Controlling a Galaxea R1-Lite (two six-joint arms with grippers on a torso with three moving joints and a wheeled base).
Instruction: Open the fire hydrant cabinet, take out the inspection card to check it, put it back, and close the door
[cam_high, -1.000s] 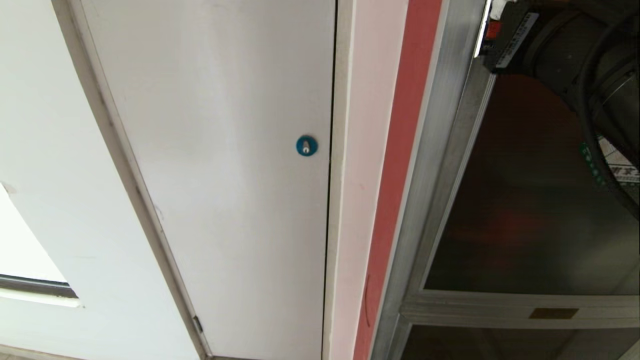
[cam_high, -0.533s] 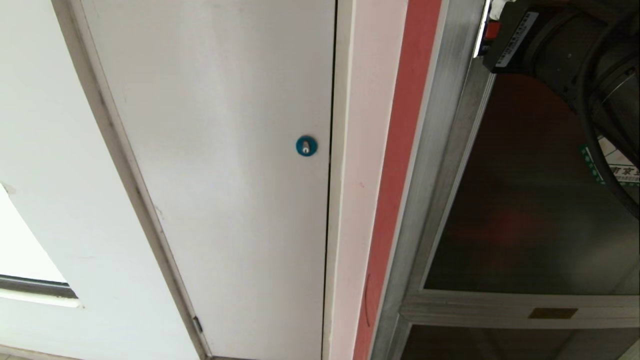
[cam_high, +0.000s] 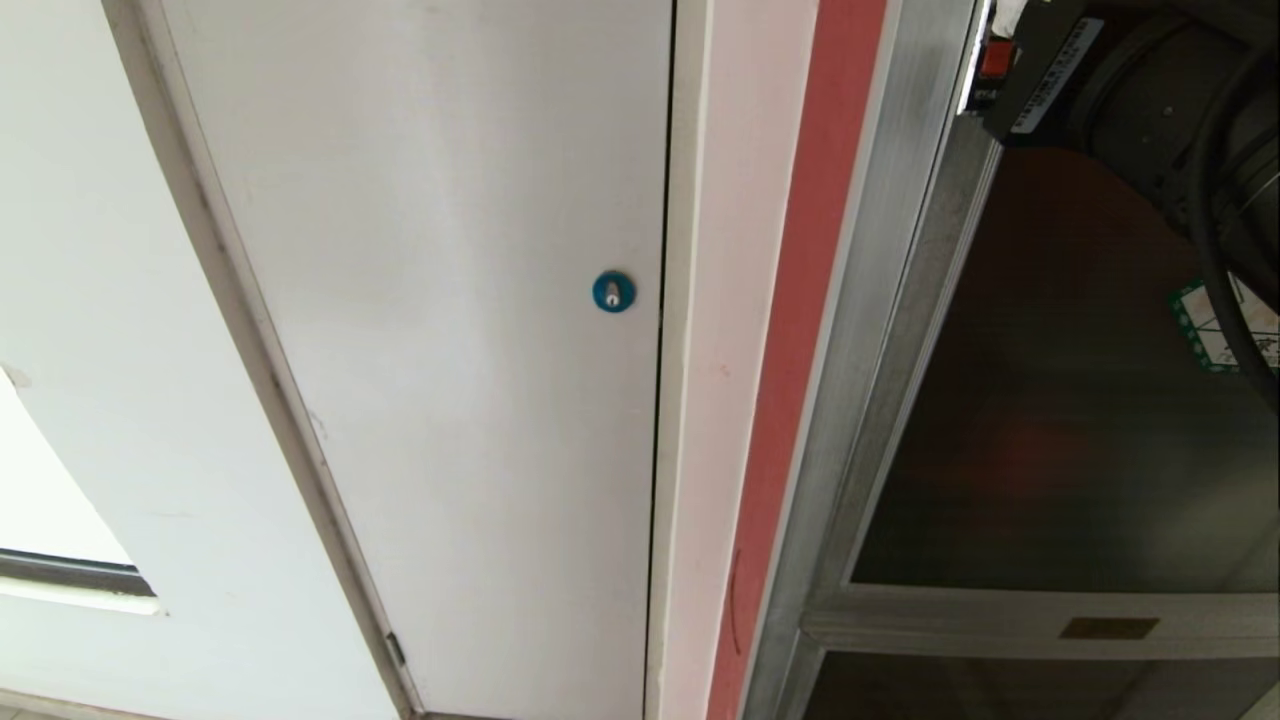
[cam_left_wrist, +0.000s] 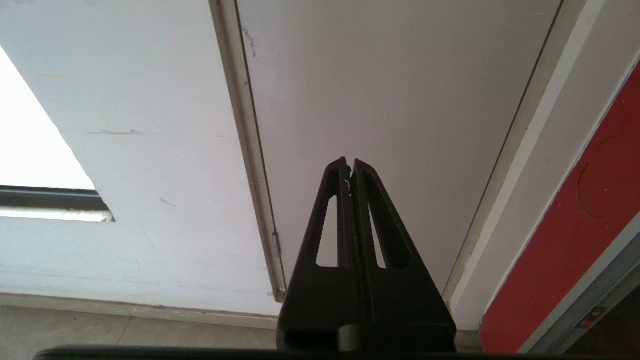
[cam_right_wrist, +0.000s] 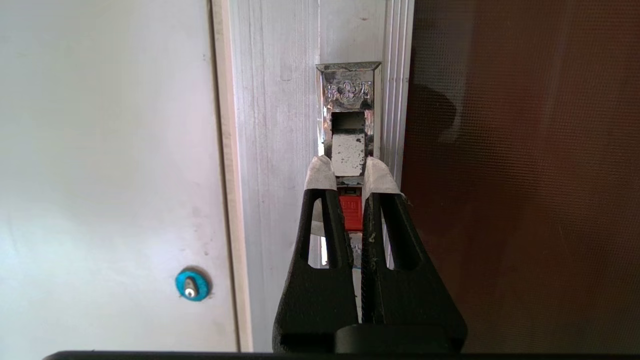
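The fire hydrant cabinet's brushed aluminium frame (cam_high: 870, 300) runs down the right of the head view. In it stands the door (cam_high: 1050, 400), dark tinted glass with a green-and-white sticker (cam_high: 1210, 330) half behind my right arm's cable. My right gripper (cam_right_wrist: 348, 167) is at the door's edge, its taped fingertips (cam_right_wrist: 320, 172) on either side of the silver latch plate and slightly apart, the small red latch (cam_right_wrist: 351, 212) showing between the fingers. The same latch (cam_high: 997, 58) peeps out beside my right wrist at the top of the head view. The inspection card is hidden. My left gripper (cam_left_wrist: 349, 162) hangs low, shut and empty.
A plain white door (cam_high: 450, 300) with a round blue lock (cam_high: 613, 291) fills the wall left of the cabinet, with a red strip (cam_high: 800, 350) between them. Below the glass door is a cross rail with a small brass label (cam_high: 1108, 628) and a lower dark panel (cam_high: 1000, 690).
My right wrist has shifted up and to the right in the head view, uncovering more of the sticker. The door's edge by the latch has shifted slightly right. The left arm is still.
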